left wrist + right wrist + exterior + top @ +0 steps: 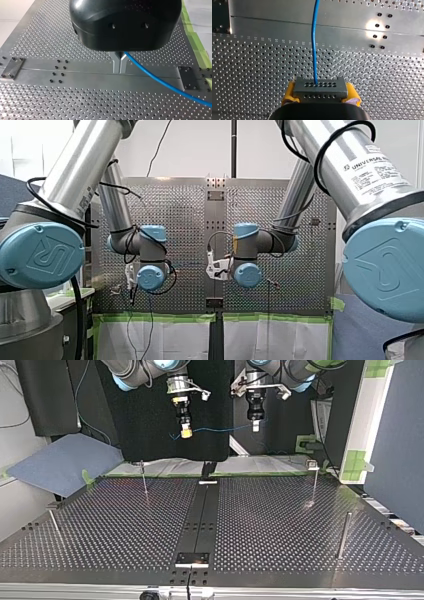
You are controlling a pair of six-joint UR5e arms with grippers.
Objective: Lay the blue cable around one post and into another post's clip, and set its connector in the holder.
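Perforated metal covers the bench (280, 525), with a solid middle strip (200, 515) running from its near edge to its far edge and thin posts (344, 535) standing upright towards its side edges. Both pincers hang in the air over the far edge, well above the surface.

The blue cable (220, 428) stretches between them, its long axis roughly level and parallel to the far edge, touching no post. My right pincer (185, 433) clamps the grey connector (320, 90) between its yellow pads. The connector's long side lies across the pads, and the cable leaves its face pointing straight ahead of the pincer. My left pincer (255, 426) has its metal fingers (116, 64) pressed together on the cable, which comes out beside them and runs off slantwise over the middle strip.
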